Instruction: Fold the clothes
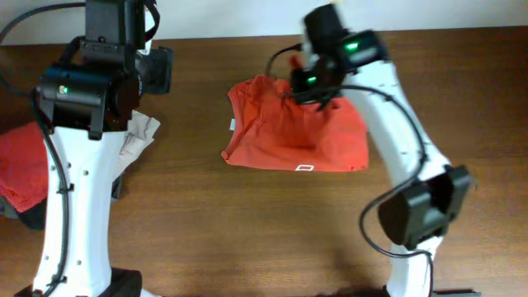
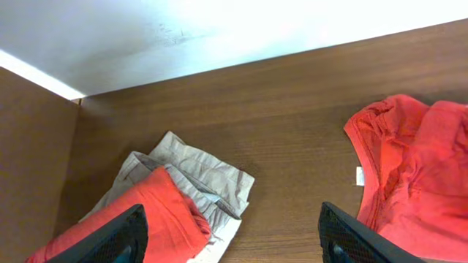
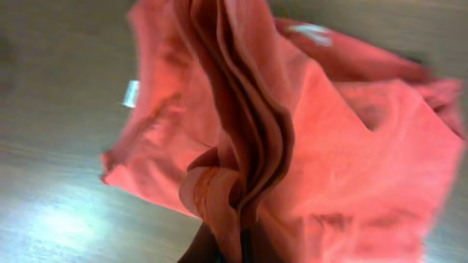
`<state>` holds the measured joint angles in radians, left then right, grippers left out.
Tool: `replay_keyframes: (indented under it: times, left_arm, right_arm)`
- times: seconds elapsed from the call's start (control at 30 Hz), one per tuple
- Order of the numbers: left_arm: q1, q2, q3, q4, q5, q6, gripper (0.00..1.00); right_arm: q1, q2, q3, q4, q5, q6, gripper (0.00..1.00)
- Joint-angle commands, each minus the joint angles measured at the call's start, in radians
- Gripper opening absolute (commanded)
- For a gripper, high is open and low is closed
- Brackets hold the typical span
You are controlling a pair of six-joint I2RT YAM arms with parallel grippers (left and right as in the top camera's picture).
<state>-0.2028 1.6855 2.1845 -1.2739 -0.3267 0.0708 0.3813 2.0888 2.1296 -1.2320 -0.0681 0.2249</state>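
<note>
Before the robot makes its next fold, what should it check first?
1. Grip of right hand on orange-red shirt: ok, shut on bunched fabric.
2. Is left hand free: ok, open, holding nothing.
3. Shirt lying flat: not ok, crumpled where it is pinched.
4. Shirt fully on the table: not ok, part is lifted in right hand.
5. Are beige cloth and red cloth out of the way: ok, apart at the left.
6. Which side faces up: cannot tell.
</note>
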Motion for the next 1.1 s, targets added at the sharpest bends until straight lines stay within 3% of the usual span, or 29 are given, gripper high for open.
replay_keyframes:
  times: [0.0,0.03,0.1,0.13,0.47,0.57,0.63,0.73,0.77,0.9,1.07]
  left_arm:
    - [0.001,-0.040,0.010,0.005,-0.010,0.013,0.74]
    - [0.001,-0.045,0.010,0.005,-0.010,0.013,0.74]
    - [0.001,-0.055,0.010,0.004,-0.010,0.013,0.75]
    - [0.001,-0.060,0.010,0.004,-0.010,0.013,0.75]
    - [0.001,-0.072,0.010,-0.003,-0.010,0.013,0.75]
    - [0.001,-0.071,0.010,-0.003,-0.010,0.013,0.78]
    - [0.001,-0.069,0.010,-0.008,-0.006,0.012,0.79]
    - [0.001,-0.061,0.009,-0.029,0.001,0.012,0.79]
    - [0.001,-0.055,0.009,-0.033,0.002,0.012,0.80]
    - [0.001,-0.024,0.009,-0.038,0.001,0.012,0.79]
    - [0.001,0.029,0.009,-0.045,0.001,0.012,0.79]
  right_arm:
    - [0.085,0.119,0.016,0.046,0.005,0.076,0.04]
    - [0.102,0.144,0.016,0.072,0.005,0.076,0.10]
    - [0.128,0.189,0.016,0.128,-0.002,0.069,0.48]
    - [0.137,0.198,0.016,0.139,-0.018,0.068,0.54]
    - [0.092,0.071,0.016,0.050,-0.084,-0.026,0.56]
    - [0.026,0.037,0.016,0.003,-0.084,-0.025,0.65]
    - [-0.016,0.038,0.016,-0.031,-0.087,-0.026,0.60]
    - [-0.066,0.064,0.007,-0.092,-0.145,-0.027,0.34]
    - [-0.069,0.075,-0.005,-0.092,-0.167,-0.027,0.29]
    - [-0.040,0.101,-0.092,-0.021,-0.241,-0.026,0.15]
    - [0.045,0.141,-0.273,0.159,-0.330,0.056,0.09]
